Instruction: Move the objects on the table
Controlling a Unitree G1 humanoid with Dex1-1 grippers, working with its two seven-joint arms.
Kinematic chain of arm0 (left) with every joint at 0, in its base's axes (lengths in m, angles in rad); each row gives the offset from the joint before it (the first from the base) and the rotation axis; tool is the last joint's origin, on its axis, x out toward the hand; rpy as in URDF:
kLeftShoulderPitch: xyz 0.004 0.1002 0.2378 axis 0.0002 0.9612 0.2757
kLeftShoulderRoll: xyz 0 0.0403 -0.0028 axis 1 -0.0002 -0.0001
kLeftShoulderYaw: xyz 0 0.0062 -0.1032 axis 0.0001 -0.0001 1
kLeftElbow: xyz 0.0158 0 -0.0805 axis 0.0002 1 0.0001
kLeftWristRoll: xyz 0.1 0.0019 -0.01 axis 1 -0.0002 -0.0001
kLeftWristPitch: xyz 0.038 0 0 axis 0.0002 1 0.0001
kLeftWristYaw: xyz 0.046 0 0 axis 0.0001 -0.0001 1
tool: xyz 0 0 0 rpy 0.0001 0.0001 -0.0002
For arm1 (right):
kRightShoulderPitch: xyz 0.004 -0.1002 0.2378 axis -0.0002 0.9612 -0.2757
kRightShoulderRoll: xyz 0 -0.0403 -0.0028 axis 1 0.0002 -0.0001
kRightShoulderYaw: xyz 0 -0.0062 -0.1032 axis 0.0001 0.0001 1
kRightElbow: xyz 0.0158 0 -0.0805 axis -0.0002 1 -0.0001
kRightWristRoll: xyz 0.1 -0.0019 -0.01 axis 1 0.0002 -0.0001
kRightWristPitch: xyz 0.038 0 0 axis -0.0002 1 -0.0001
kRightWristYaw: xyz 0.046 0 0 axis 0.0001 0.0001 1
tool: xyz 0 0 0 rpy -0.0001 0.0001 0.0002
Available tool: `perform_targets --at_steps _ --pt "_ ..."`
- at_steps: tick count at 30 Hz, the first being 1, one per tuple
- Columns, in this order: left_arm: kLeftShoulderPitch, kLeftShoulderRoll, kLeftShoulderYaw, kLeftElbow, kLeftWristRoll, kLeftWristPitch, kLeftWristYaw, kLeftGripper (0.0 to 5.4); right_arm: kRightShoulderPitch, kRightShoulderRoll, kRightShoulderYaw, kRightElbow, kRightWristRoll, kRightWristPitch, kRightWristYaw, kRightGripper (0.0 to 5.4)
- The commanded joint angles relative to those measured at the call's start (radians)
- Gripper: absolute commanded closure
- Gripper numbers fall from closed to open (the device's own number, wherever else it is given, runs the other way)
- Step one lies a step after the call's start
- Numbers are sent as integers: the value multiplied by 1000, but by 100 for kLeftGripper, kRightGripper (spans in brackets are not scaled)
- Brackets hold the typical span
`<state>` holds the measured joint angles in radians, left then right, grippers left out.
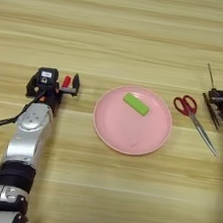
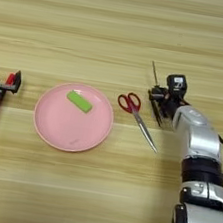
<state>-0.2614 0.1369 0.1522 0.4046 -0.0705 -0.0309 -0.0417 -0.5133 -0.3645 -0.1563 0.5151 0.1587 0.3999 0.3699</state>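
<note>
Green block [image 1: 136, 104] already lies flat on the pink plate [image 1: 111, 131], upper part, slightly angled; scissors [image 2: 136, 111] lie on the table [image 1: 101, 193] just right of the plate, red loops toward it, blades pointing away down-right. Right gripper [image 2: 158, 100] sits just beside the scissors with a thin black pointed tool [image 2: 155, 74] sticking up past the fingers; looks pinched on it, fingers narrow. Left gripper [image 1: 67, 84] is left of the plate, apart from it, fingers open around a small red-orange handled item [image 1: 66, 82], probably the screwdriver. My read: only the right is mid-carry. Keep thin tools low and level, since a thin smooth shaft can pivot in a two-finger pinch. Plate is smooth, glossy, shallow-rimmed, so parts can slide; table is grained planks, matte.
</note>
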Motion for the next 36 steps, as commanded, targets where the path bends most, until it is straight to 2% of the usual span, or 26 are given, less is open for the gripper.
perform_targets --at_steps 1,10,15,22,25,29,36 --pt "-19 4 -6 15 14 -12 10 0 -38 -33 -16 73 -17 -44 -20 452" --pt "-23 3 -9 30 19 -28 17 0 -77 -53 -6 239 -63 -140 -66 452" --pt "-23 2 -9 30 20 -30 18 0 -101 -53 -1 342 -76 -175 -60 452" --pt "-22 2 -7 27 17 -28 19 0 -108 -63 19 380 -89 -183 -22 452" --pt "-20 3 -5 18 15 -24 19 0 -89 -72 28 357 -92 -169 -2 452" --pt "-20 0 -5 14 15 -23 22 0 -17 -83 21 263 -71 -117 42 452" --pt "-20 -2 -4 10 15 -21 24 0 82 -88 13 116 -56 -40 58 452"
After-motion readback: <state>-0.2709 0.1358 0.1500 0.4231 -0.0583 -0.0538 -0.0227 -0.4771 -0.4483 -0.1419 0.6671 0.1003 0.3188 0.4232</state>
